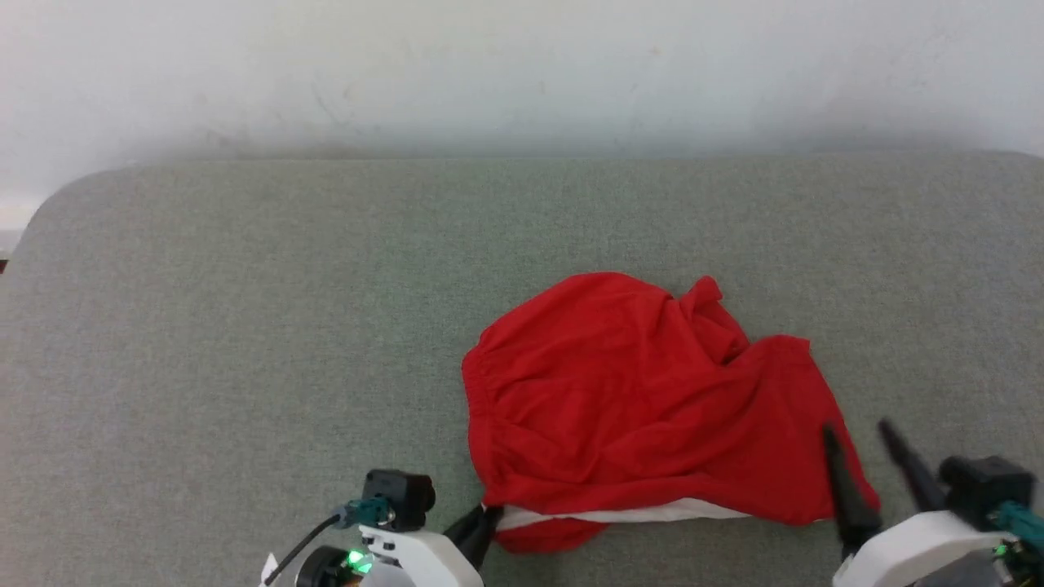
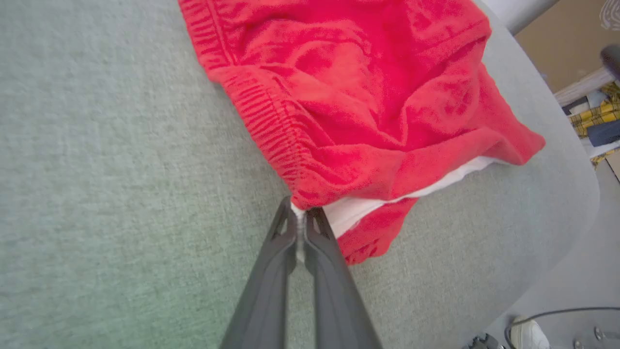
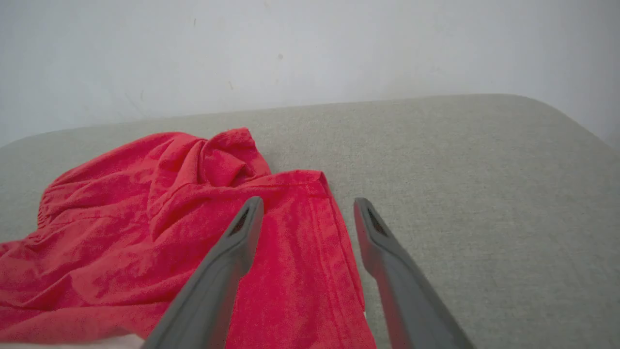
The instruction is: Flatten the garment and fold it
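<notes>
Loosely crumpled, the garment (image 1: 636, 408) lies near the tabletop's (image 1: 245, 326) front edge, right of centre. The left hand (image 2: 302, 215) is clenched on its white trim; the right hand (image 3: 307, 203), released, straddles its right hem.

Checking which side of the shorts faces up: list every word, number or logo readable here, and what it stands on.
None can be read.
The crumpled bright red fabric shorts show plain red cloth and a white trim band, no lettering.
A white mark on the brown surface in the left wrist view's top right corner is cut off, unreadable.
</notes>
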You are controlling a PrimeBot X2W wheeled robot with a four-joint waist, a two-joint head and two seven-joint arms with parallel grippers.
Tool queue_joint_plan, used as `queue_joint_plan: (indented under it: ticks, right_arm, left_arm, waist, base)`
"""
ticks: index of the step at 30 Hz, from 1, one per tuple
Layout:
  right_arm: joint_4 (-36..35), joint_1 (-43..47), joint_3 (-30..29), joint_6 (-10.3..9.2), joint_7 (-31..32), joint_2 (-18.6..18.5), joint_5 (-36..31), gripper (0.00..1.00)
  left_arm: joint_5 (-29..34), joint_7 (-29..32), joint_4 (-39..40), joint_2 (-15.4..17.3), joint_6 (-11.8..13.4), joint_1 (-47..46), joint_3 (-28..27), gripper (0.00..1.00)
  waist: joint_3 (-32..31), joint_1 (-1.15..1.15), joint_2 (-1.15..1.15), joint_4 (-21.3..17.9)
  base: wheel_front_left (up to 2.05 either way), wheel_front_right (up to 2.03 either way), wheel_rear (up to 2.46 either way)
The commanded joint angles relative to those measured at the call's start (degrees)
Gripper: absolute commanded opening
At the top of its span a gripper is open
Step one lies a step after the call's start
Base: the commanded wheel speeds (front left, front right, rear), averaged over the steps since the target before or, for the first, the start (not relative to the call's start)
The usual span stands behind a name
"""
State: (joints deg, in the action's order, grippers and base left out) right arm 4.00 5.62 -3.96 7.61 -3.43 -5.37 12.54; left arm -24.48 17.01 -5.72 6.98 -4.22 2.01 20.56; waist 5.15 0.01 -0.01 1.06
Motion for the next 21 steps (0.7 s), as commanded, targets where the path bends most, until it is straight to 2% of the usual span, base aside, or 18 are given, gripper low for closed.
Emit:
queue_joint_plan:
  ticks: [1, 4, 8, 13, 21]
  right_arm:
    - [0.11, 1.50, 1.05, -0.12, 2.61, -0.87, 1.12, 1.00]
    - [-0.82, 4.88, 3.39, -0.12, 12.38, -4.09, 3.54, 1.00]
    - [-2.89, 7.45, 1.71, -0.12, 21.20, -5.20, 4.41, 1.00]
    - [-3.84, 6.19, -1.91, -0.12, 24.44, -2.01, 4.04, 1.00]
    - [-1.67, 4.36, -0.95, -0.12, 26.73, -1.16, 2.85, 1.00]
  left_arm:
    - [0.56, -1.07, 0.85, 0.20, 0.31, -0.84, -0.33, 0.00]
    - [1.69, -3.91, 3.08, 0.56, 0.54, -0.75, -0.50, 0.00]
    - [4.35, -7.25, 5.55, 1.42, 0.95, -0.77, 0.08, 0.00]
    - [5.46, -9.09, 6.18, 1.41, 0.91, -0.93, 1.06, 0.00]
    - [5.91, -10.00, 5.24, 1.53, 0.69, -1.70, 2.03, 0.00]
  waist:
    - [-1.02, -0.01, 0.01, 0.67]
    - [-1.82, -0.01, 0.01, 1.07]
    - [-1.82, -0.01, 0.01, 1.36]
    - [-0.98, -0.01, 0.01, 1.82]
    - [0.09, -0.01, 0.01, 2.44]
  base:
    - [0.00, 0.00, 0.00]
    - [0.00, 0.00, 0.00]
    - [0.00, 0.00, 0.00]
    - [0.00, 0.00, 0.00]
    - [0.00, 0.00, 0.00]
